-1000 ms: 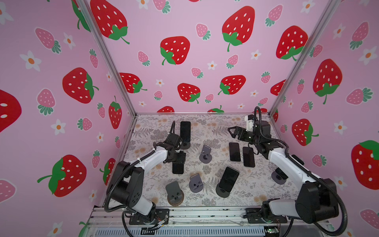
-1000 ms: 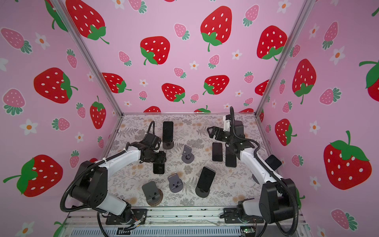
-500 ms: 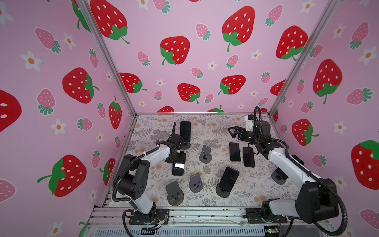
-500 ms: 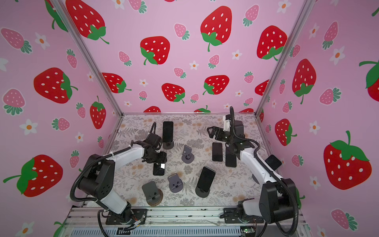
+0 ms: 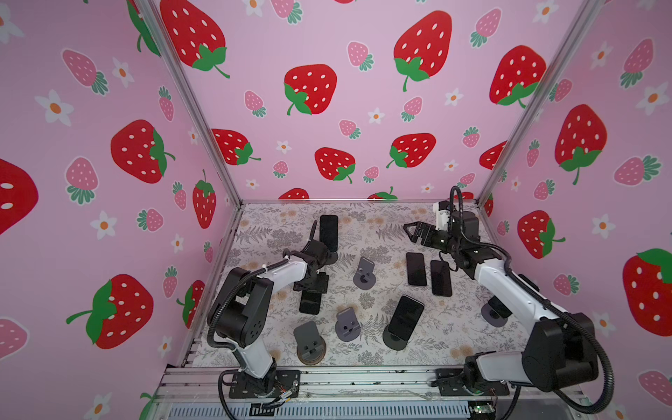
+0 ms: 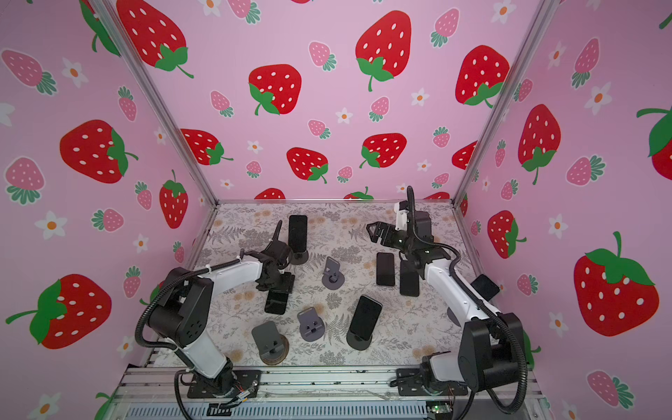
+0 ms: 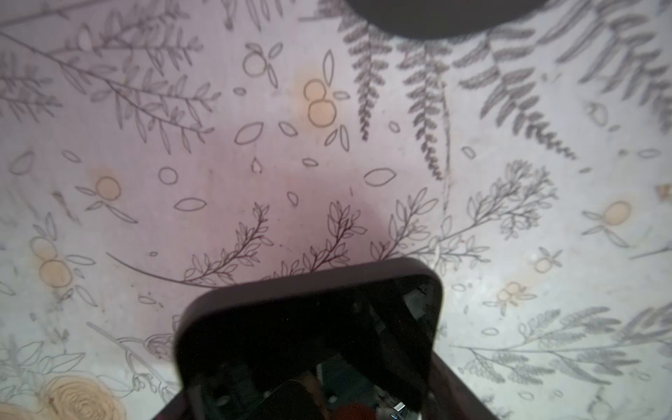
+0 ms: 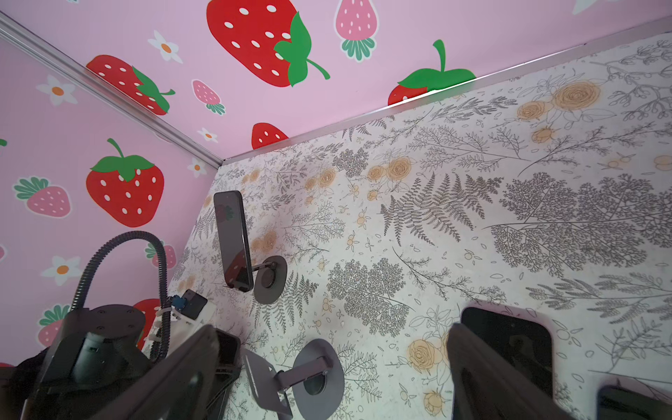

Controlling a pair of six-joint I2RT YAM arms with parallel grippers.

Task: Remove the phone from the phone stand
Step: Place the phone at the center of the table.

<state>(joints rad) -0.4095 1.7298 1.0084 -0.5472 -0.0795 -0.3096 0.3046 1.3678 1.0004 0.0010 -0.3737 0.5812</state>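
Observation:
A black phone lies flat on the floral mat, left of centre in both top views. My left gripper points down over its far end. In the left wrist view the phone fills the space between the jaws, and I cannot tell whether they still press on it. Another phone stands on a phone stand just behind the left gripper. A third phone leans on a stand at the front. My right gripper hangs open and empty at the back right.
Three empty grey stands sit mid-table and front. Two phones lie flat under the right arm. Behind that arm a further phone rests on a stand. Pink walls close three sides.
The left gripper has lowered the phone from just above the mat until it lies flat, and the left arm's elbow has swung forward. The right arm has not moved.

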